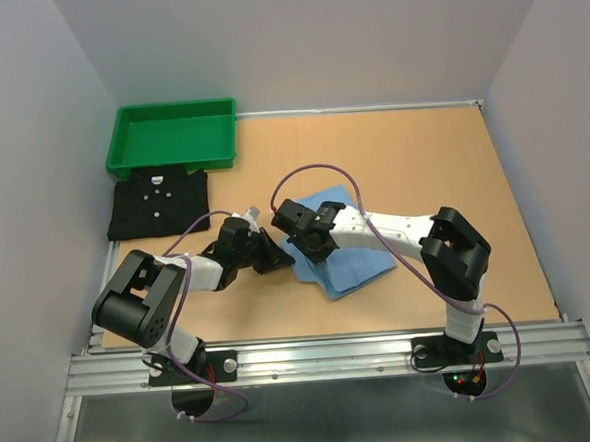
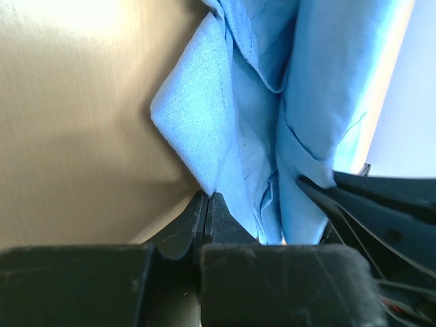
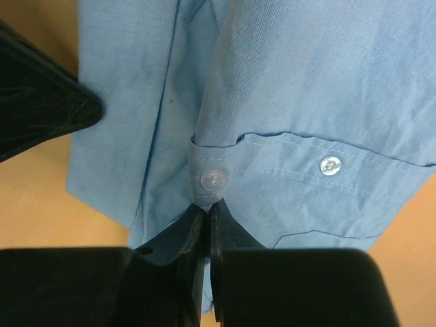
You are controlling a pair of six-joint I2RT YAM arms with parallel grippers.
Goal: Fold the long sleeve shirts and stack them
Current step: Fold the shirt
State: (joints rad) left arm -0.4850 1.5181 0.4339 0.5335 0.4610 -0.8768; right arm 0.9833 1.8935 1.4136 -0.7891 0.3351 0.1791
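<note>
The light blue long sleeve shirt (image 1: pixel 352 250) lies folded on the table's middle. My left gripper (image 1: pixel 282 259) meets its left edge, and in the left wrist view the left gripper (image 2: pixel 208 197) is shut with a corner of the blue cloth (image 2: pixel 204 122) pinched at its tips. My right gripper (image 1: pixel 312 246) sits over the shirt's left part. In the right wrist view the right gripper (image 3: pixel 208 205) is shut on the button placket, just below a white button (image 3: pixel 214 180). The black long sleeve shirt (image 1: pixel 158 203) lies folded at the far left.
A green plastic tray (image 1: pixel 174 119) stands at the back left, just behind the black shirt. The two grippers are close together at the blue shirt's left edge. White walls ring the wooden table (image 1: pixel 442 162).
</note>
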